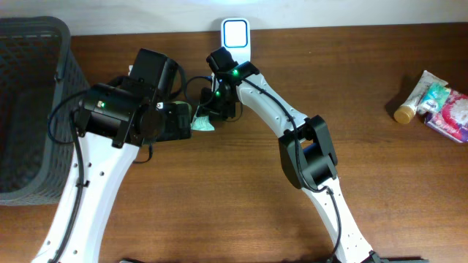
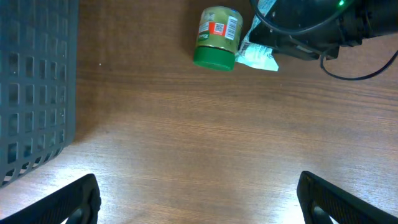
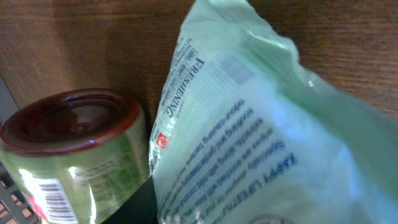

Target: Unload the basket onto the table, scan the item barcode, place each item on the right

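Left claw (image 2: 198,188): spread wide, nothing between its fingers (image 2: 69,200), hanging over bare desk (image 2: 186,124) just right of the basket (image 1: 29,109).

Right claw (image 1: 211,111): down on the pale green packet (image 3: 249,124). The packet fills the right wrist view and one dark finger shows at its lower edge. Cannot tell whether the packet is pinched or the claw is only closed down around it.

Packet: lies on the desk mid-left, below the scanner (image 1: 235,33), touching or just beside a jar (image 2: 217,37). The jar is on its side, with a green lid and its barcode label facing up.

Scanner: upright at the back edge, its white face lit, near the packet but apart from it.

Far right of the desk: a small bottle (image 1: 409,102) and pink pouches (image 1: 447,111), well apart from both arms.
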You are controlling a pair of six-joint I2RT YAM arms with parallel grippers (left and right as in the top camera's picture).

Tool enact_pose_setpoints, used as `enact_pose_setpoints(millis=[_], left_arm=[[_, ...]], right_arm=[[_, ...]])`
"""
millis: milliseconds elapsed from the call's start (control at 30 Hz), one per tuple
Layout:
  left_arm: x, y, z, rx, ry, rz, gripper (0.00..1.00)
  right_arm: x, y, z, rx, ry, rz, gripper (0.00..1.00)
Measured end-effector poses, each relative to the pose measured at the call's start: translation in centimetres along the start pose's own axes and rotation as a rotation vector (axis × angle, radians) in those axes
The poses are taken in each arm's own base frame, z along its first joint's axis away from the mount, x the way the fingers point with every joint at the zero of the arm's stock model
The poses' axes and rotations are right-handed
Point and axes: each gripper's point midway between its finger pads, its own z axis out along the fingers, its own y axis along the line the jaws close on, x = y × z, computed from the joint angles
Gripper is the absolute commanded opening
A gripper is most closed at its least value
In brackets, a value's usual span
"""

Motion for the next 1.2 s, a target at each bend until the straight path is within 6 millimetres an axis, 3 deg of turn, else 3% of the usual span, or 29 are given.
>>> enact_pose_setpoints(millis=[33,133,167,333,367,500,633,733,867,1000,1033,1067,1100,1133,1200], left_arm=[[0.0,0.0,0.0,0.000,0.000,0.000,0.99],[0.0,0.0,0.0,0.000,0.000,0.000,0.99],[0.0,0.0,0.0,0.000,0.000,0.000,0.99],[0.0,0.0,0.0,0.000,0.000,0.000,0.99],[0.0,0.0,0.0,0.000,0.000,0.000,0.99],[0.0,0.0,0.0,0.000,0.000,0.000,0.99],[0.0,0.0,0.0,0.000,0.000,0.000,0.99],[0.0,0.0,0.0,0.000,0.000,0.000,0.99],[0.0,0.0,0.0,0.000,0.000,0.000,0.99],[0.0,0.0,0.0,0.000,0.000,0.000,0.99],[0.0,0.0,0.0,0.000,0.000,0.000,0.99],[0.0,0.0,0.0,0.000,0.000,0.000,0.99],[0.0,0.0,0.0,0.000,0.000,0.000,0.99],[0.0,0.0,0.0,0.000,0.000,0.000,0.99],[0.0,0.0,0.0,0.000,0.000,0.000,0.99]], right_arm=[[0.1,-0.1,0.0,0.001,0.007,-0.006,0.13],[0.7,-1.6,-0.9,0.021,0.054,-0.031,0.12],[0.9,-2.4,-1.4,0.039,0.067,-0.030,0.08],[0.6,-7.7,-5.2,0.272,0.063,-0.024,0.08],[0.6,-9.6,-6.7,0.388,0.053,-0.025,0.09],[-0.9,-13.9,-12.2,0.756,-0.052,-0.068,0.09],[-1.9,-17.0,-17.3,1.133,-0.146,-0.135,0.09],[-1.8,-18.5,-17.4,1.222,-0.141,-0.150,0.09],[-0.3,-21.4,-15.5,1.297,-0.068,-0.163,0.15],[0.2,-21.4,-14.0,1.272,-0.050,-0.172,0.21],[0.5,-20.7,-13.4,1.251,-0.049,-0.181,0.57],[0.7,-19.9,-12.7,1.231,-0.048,-0.194,0.78],[0.9,-18.9,-12.0,1.196,-0.051,-0.202,0.85],[1.1,-17.6,-11.1,1.154,-0.054,-0.216,0.98],[1.0,-14.8,-10.3,1.075,-0.080,-0.242,0.99]])
